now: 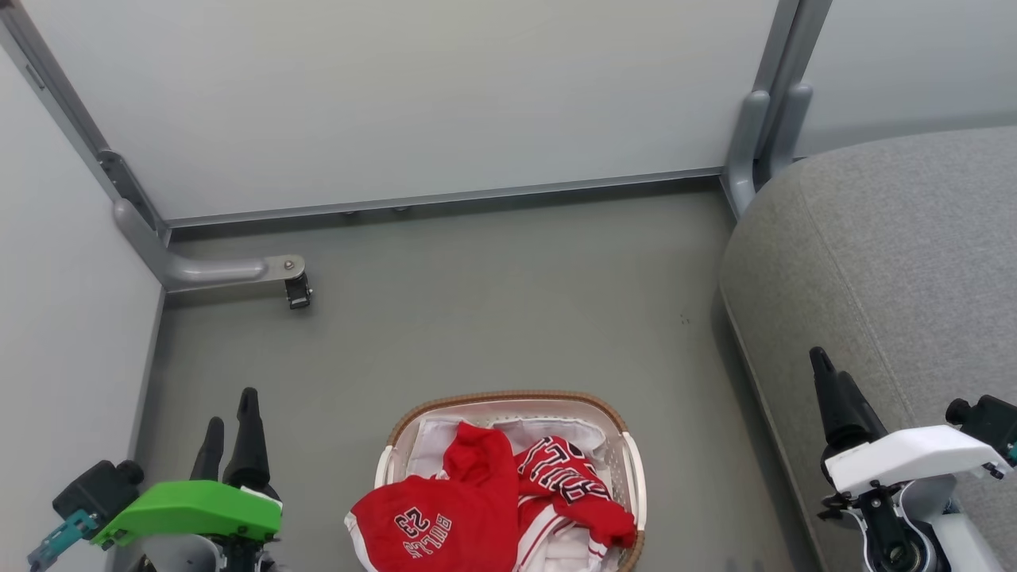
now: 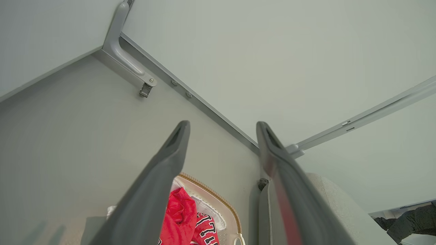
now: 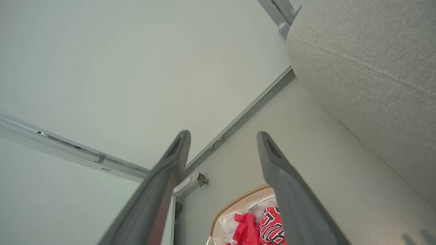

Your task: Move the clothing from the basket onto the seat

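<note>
Now noting clothing (image 1: pixel 493 508) heaped in basket (image 1: pixel 508 397) between left end effector (image 1: pixel 232 410) and right end effector (image 1: pixel 828 369), both spread and empty; spilling leftward, seat (image 1: pixel 890 262) at right.

I read my left hand (image 1: pixel 231 409), lower left of frame: long black tapered fingers (image 1: pixel 249 445), bright green shell (image 1: pixel 191 508), black camera block (image 1: pixel 95 485) on a teal bracket (image 1: pixel 59 536) | my right hand (image 1: pixel 826 369), lower right: matching black fingers, white shell (image 1: pixel 906 457), black joint (image 1: pixel 886 516) beneath
</note>
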{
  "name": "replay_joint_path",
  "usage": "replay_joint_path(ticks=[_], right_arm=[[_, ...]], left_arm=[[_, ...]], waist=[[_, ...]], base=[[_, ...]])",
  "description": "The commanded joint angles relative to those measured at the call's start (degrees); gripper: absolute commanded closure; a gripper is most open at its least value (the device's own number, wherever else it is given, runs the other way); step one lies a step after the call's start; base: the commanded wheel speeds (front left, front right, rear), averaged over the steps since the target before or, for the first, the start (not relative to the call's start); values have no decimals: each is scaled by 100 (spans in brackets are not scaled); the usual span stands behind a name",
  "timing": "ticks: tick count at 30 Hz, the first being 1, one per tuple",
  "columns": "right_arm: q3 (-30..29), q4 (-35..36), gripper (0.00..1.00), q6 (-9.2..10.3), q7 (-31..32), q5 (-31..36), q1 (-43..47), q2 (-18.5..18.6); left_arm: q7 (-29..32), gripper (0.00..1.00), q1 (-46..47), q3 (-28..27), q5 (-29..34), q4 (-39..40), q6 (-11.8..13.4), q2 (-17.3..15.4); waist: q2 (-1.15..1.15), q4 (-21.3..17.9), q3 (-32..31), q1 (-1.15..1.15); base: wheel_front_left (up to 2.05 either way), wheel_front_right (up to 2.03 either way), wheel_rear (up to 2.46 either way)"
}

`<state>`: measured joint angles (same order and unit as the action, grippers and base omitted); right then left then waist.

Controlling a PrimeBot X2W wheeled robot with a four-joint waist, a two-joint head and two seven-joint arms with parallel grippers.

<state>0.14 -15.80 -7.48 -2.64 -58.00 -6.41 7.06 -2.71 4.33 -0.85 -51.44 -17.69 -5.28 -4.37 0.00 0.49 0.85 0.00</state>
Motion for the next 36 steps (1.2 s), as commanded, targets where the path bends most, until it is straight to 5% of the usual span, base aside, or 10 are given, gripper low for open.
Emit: replay_joint_path(ticks=[1, 16, 36], right_arm=[[28, 34, 0, -1, -73, 209, -119, 77], [451, -164, 0, -2, -348, 1321, -133, 144], [167, -375, 0, -2, -666, 3027, -73, -7]], left_arm=[[-65, 0, 150, 59, 249, 37, 34, -67], [-343, 0, 79, 561, 1393, -97, 306, -199], [-660, 0, -22, 679, 2516, -145, 731, -275]], waist=[[0, 4, 2, 0], [0, 58, -3, 0], [0, 78, 23, 0]], base=[[0, 0, 0], [0, 0, 0], [0, 0, 0]])
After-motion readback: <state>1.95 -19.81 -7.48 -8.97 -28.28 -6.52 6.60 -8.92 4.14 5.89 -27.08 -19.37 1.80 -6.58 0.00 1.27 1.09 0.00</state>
